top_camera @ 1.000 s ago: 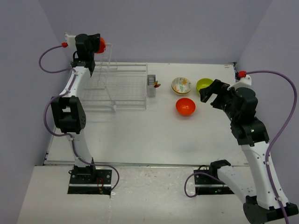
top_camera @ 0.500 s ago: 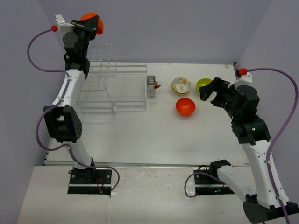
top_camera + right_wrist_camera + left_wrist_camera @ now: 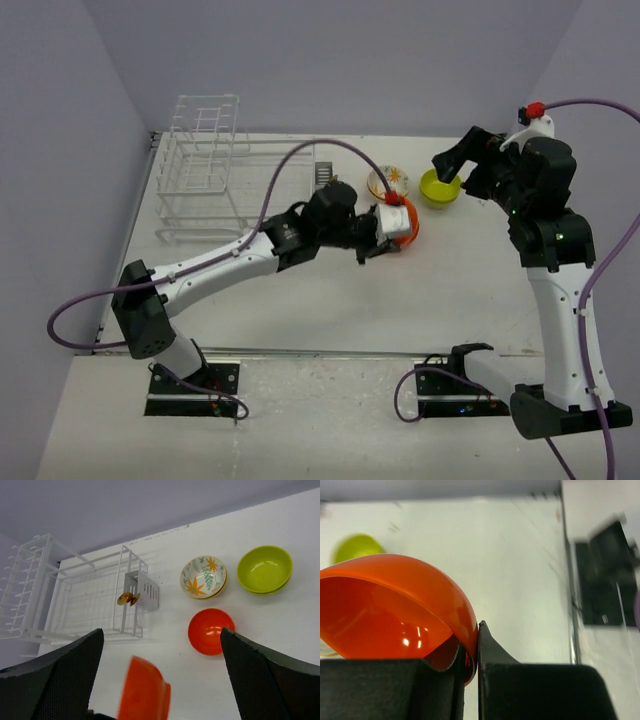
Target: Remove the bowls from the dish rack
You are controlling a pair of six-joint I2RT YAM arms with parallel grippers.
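The near desk is open. The dish rack blocks far left; flower bowl, green bowl and red bowl crowd far right.
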